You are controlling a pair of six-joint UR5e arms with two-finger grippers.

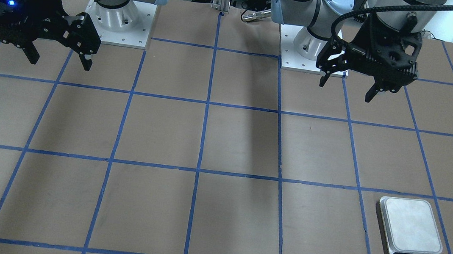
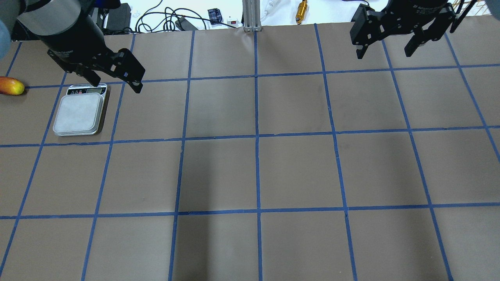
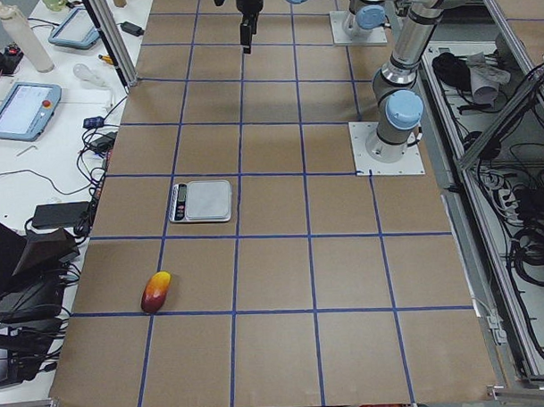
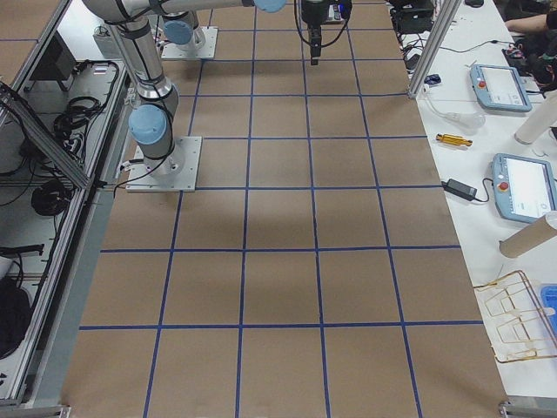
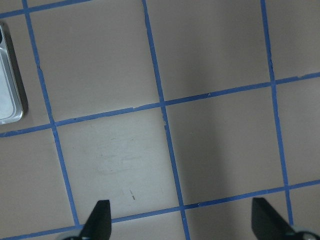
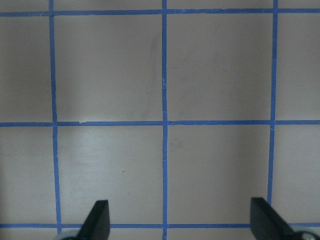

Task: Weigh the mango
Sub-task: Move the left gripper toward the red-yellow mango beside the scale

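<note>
mango (image 2: 11, 86) cut off at overhead's left edge

Mango (image 3: 157, 291) on the table (image 3: 283, 274), well apart from the scale (image 3: 201, 201), toward the robot's left end.

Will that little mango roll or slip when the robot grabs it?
Probably a bit. The mango is oval and rounded, lying on the flat table, so a nudge may roll it. Its skin looks glossy, so it might slip.
</note>
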